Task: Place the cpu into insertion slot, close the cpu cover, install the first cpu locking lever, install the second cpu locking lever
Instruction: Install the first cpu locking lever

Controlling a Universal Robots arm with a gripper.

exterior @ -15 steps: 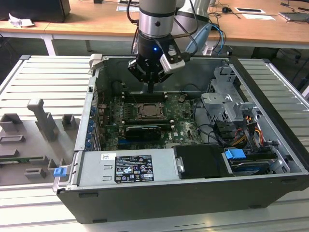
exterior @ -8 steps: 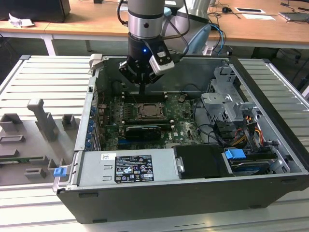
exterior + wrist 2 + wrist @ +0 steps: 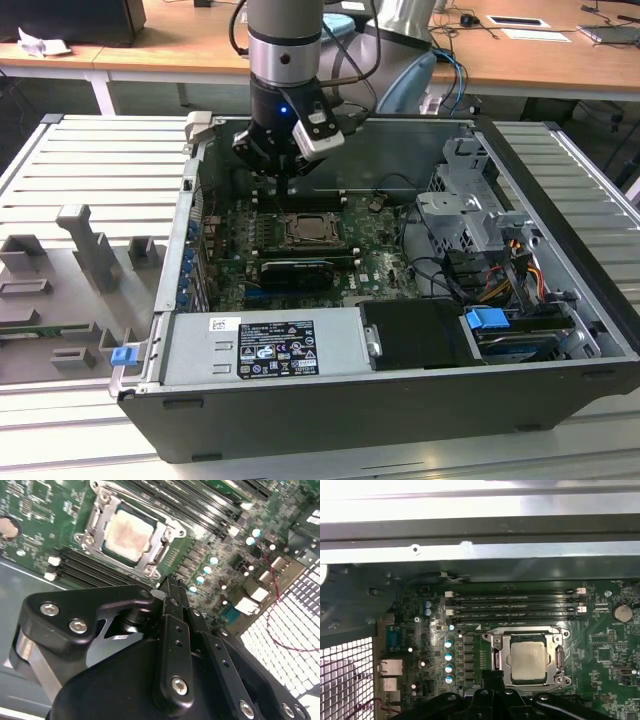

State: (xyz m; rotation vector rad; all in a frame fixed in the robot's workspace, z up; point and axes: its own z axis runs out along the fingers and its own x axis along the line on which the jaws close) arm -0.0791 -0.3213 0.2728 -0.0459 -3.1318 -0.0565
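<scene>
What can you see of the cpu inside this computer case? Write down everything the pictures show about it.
The cpu is a small, flat, square chip with a pale silvery-beige metal top that looks faintly smudged in the second wrist view. It lies level in the insertion slot on the green motherboard, beside the long memory slots. The grey metal cpu cover frames its edges and leaves the top bare. The tool hangs above, not touching it.
</scene>
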